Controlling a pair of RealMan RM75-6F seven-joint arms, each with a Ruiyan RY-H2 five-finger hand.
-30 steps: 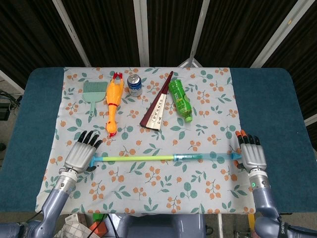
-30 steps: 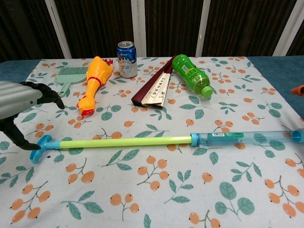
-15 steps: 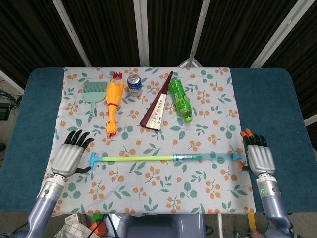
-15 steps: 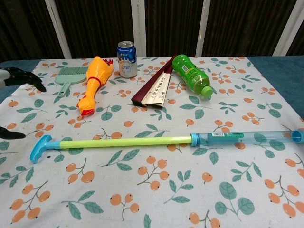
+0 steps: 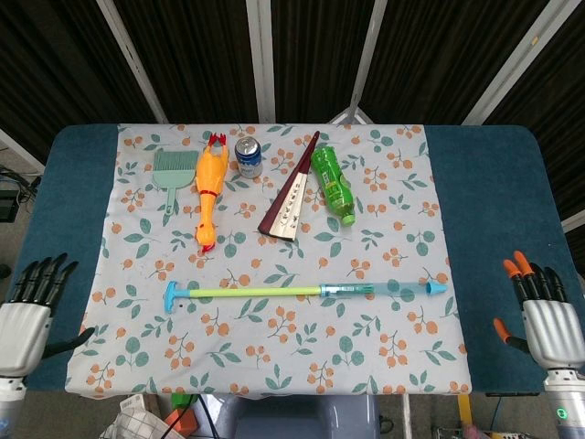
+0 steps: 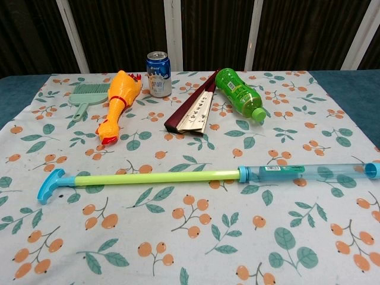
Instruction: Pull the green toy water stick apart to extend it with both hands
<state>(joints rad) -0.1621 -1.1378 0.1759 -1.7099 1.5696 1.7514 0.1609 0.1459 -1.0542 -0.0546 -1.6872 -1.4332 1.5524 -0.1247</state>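
The green toy water stick (image 5: 302, 291) (image 6: 202, 175) lies extended across the flowered cloth, its blue T-handle at the left and its clear blue tube at the right. Nothing touches it. My left hand (image 5: 26, 315) sits over the blue table edge at the far left, fingers spread and empty. My right hand (image 5: 546, 320) is at the far right over the blue edge, fingers apart and empty. Neither hand shows in the chest view.
Along the far side of the cloth lie a green hand brush (image 5: 170, 171), a rubber chicken (image 5: 209, 187), a blue can (image 5: 248, 156), a folded fan (image 5: 291, 190) and a green bottle (image 5: 331, 184).
Both hands have let go of the stick's ends and drawn outward and back toward the near table corners. The stick has stayed extended in place.
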